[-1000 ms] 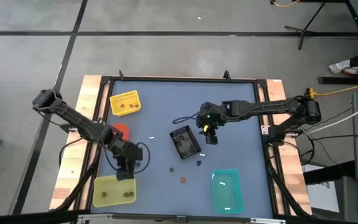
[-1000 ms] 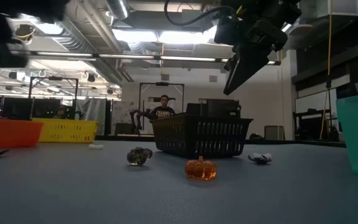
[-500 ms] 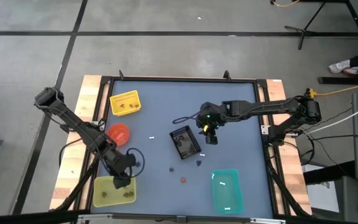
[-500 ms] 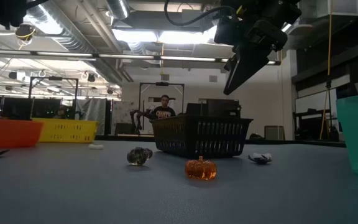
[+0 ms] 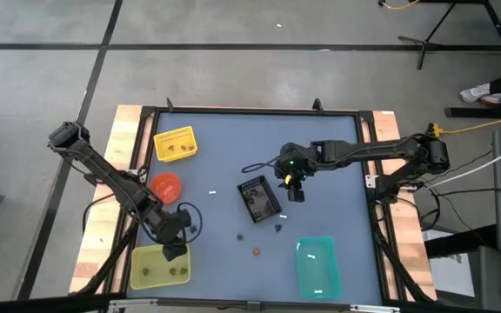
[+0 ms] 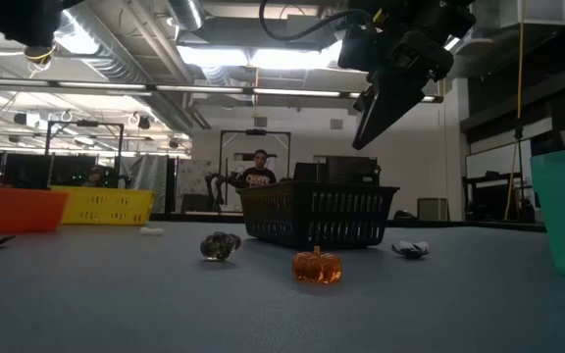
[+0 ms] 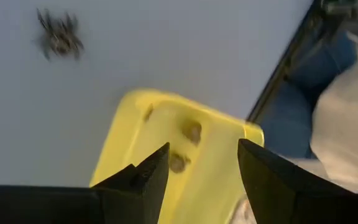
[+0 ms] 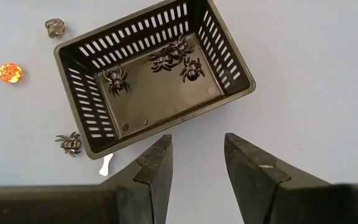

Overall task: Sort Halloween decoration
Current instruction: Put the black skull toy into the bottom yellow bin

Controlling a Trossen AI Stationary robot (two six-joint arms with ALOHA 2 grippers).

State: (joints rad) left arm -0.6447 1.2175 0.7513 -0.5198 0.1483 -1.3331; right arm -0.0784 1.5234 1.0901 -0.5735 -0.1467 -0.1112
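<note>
Release is the step in hand: the left end effector (image 7: 197, 168) hangs over the yellow-green container (image 5: 158, 266) at the table's (image 5: 233, 148) near left corner, fingers spread with nothing between them, a few dark trinkets (image 7: 191, 131) lying inside below it. To finish well, I judge it should rise straight up, clear of the rim, before going for another piece. The right end effector (image 8: 197, 155) waits beside the black basket (image 8: 155, 81), fingers apart and empty. Spiders (image 8: 166, 57) lie in that basket; one spider (image 8: 70, 142) sits just outside its wall. An orange pumpkin (image 6: 318, 266) and a greyish piece (image 6: 220, 245) lie loose on the table nearby, unsorted.
</note>
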